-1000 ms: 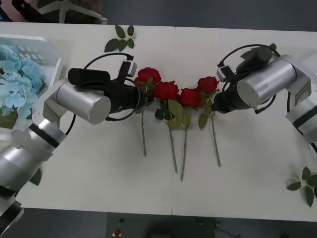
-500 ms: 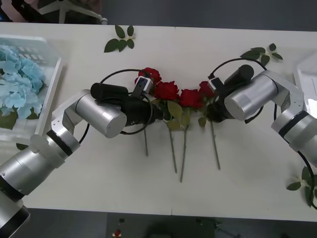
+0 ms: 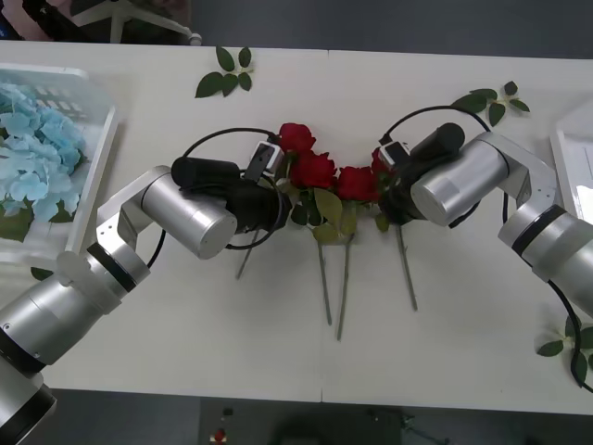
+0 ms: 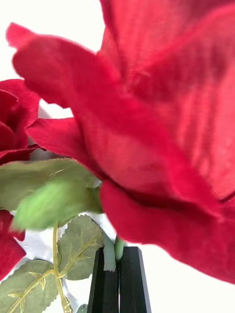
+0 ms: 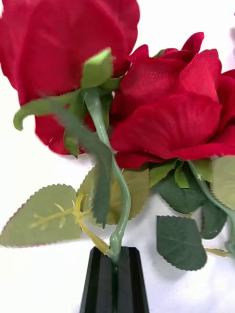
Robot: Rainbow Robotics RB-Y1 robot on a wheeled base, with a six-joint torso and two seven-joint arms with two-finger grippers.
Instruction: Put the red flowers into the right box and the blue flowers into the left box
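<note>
The wide white table (image 3: 185, 324) carries four deep-red artificial roses (image 3: 313, 170) at centre frame. The left gripper (image 5: 114, 281) and right gripper (image 4: 117, 281) each pinch one thin green stem. Lifting slowly should keep leaves untangled toward the white tray (image 3: 573, 153) at right edge.

The red flowers (image 3: 315, 170) look like woven cloth: the weave shows on the matt petals (image 4: 161, 122) in the right wrist view. Their leaves (image 5: 41, 222) are matt fabric with raised yellowish veins, and the stems (image 5: 120, 190) are smooth, slightly glossy green plastic. The blue flowers (image 3: 32, 158) look soft and fluffy. The left box (image 3: 100, 139) and right box (image 3: 567, 158) are smooth white plastic. The arms wear brushed, satin metal casings (image 3: 181, 213) with black matt joints. The left gripper (image 5: 115, 281) and right gripper (image 4: 117, 283) have black, smooth, matt fingers. The table (image 3: 185, 324) is plain, matt white.
</note>
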